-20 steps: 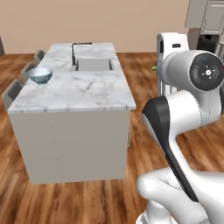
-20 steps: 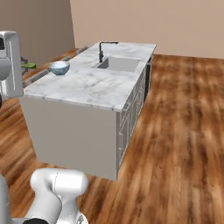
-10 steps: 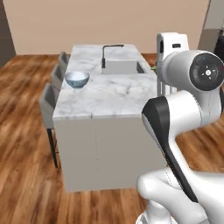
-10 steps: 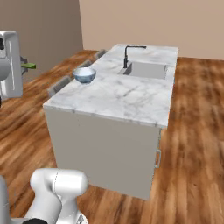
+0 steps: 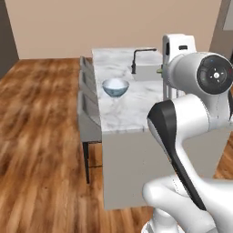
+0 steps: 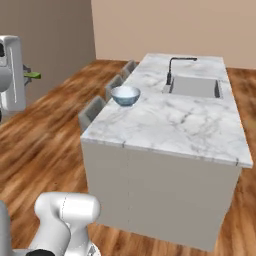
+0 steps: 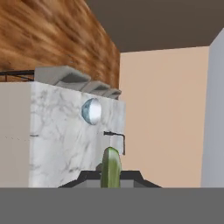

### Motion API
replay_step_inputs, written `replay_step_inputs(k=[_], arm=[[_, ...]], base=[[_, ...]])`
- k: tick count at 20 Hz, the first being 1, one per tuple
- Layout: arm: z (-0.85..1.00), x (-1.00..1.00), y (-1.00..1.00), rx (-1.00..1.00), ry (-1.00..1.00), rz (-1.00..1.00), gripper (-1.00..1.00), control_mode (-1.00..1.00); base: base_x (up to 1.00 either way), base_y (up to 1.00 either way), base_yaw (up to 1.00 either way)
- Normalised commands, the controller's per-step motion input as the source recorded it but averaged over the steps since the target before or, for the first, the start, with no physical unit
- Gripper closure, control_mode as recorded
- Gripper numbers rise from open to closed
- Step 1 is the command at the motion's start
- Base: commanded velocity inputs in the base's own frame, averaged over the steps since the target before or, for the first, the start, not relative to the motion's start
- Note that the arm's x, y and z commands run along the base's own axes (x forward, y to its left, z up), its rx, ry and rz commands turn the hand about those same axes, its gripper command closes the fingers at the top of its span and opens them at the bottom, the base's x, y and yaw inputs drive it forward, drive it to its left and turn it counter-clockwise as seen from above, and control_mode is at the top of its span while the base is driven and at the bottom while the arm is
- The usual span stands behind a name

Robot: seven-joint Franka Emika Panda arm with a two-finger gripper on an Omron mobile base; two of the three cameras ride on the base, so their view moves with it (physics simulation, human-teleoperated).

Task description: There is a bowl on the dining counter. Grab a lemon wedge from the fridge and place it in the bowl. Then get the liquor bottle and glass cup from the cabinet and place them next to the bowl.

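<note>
Dining counter [image 6: 175, 122]: large marble island, ahead of the gripper and well apart from it. Steel sink [image 6: 195, 87] and black faucet [image 6: 172, 70] sit at its far end. Grey stools [image 5: 88, 113] line the long side.

Bowl [image 6: 125, 95]: blue, near the stool-side edge of the counter top, ahead of the gripper and not yet within reach. In the rolled hand view it shows as a pale dome [image 7: 92, 111] on the marble.

Gripper [image 7: 110, 175]: jaws closed on the lemon wedge [image 7: 110, 167], a yellow-green sliver rising between the fingertips. A green bit [image 6: 32, 75] juts beside the hand in the right base view.

Step in hand, by my reading: carrying the wedge to the bowl. Best done by keeping the pinch firm, bringing the hand directly over the bowl's centre, lowering close to the rim, then releasing.

No brands, labels or writing legible anywhere.
</note>
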Motion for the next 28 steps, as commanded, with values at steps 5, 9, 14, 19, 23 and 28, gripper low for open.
replay_step_inputs(k=[5, 9, 14, 19, 23, 28], arm=[[0.00, 0.00, 0.00, 0.00, 0.00, 0.00, 1.00, 1.00], [0.00, 0.00, 0.00, 0.00, 0.00, 0.00, 1.00, 1.00], [0.00, 0.00, 0.00, 0.00, 0.00, 0.00, 1.00, 1.00], [0.00, 0.00, 0.00, 0.00, 0.00, 0.00, 1.00, 1.00], [0.00, 0.00, 0.00, 0.00, 0.00, 0.00, 1.00, 1.00], [0.00, 0.00, 0.00, 0.00, 0.00, 0.00, 1.00, 1.00]], base=[[0.46, 1.00, -0.33], [0.43, 1.00, -0.38], [0.40, 1.00, -0.40], [0.38, 1.00, -0.45], [0.41, 1.00, -0.47], [0.46, 1.00, -0.50]])
